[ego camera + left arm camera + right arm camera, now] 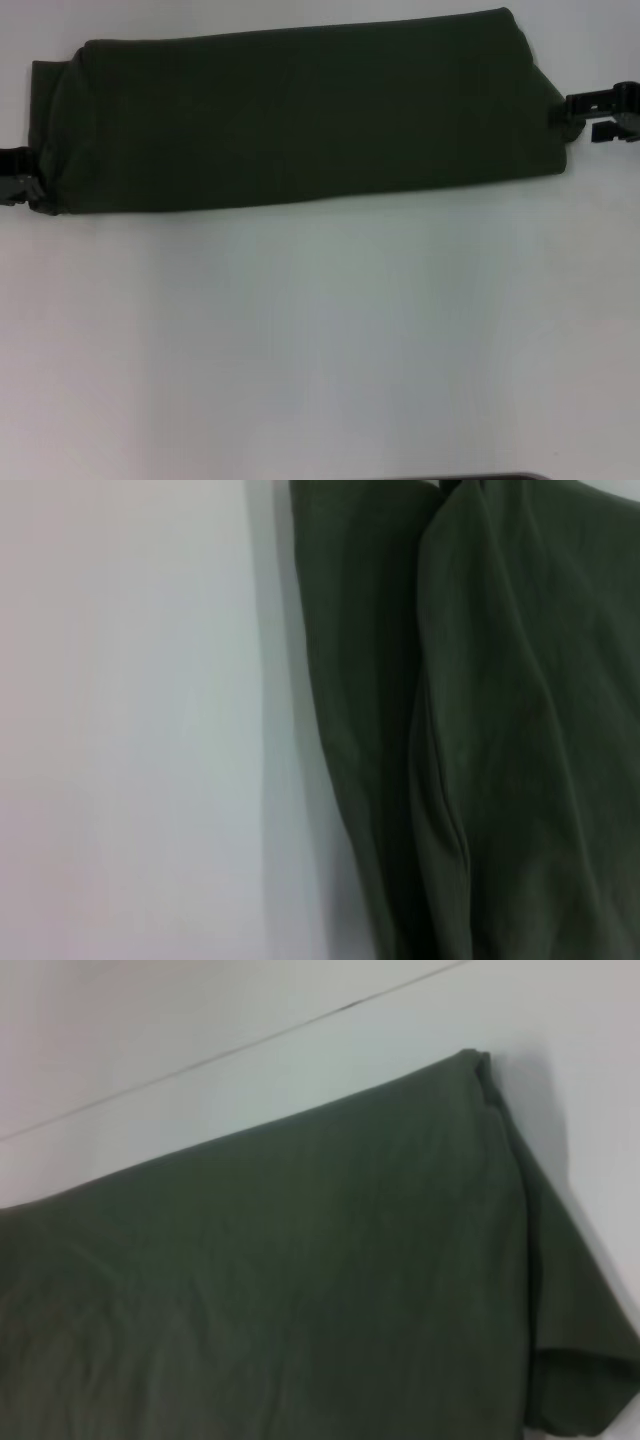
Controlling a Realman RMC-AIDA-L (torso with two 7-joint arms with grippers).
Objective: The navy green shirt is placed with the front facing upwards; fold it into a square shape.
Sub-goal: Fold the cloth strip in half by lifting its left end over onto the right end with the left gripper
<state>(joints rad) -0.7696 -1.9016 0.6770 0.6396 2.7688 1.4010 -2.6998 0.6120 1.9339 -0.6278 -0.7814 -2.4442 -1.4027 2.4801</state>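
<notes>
Dark olive-green cotton shirt, folded into a long band, lies across the far part of your white table, with your left gripper and right gripper at its ends, grip state indiscernible.

Navy green shirt folded into long band lying across far part of tabletop, spanning left to right. Left tool at shirt's left end, right tool at right end. Near half of tabletop bare.
</notes>
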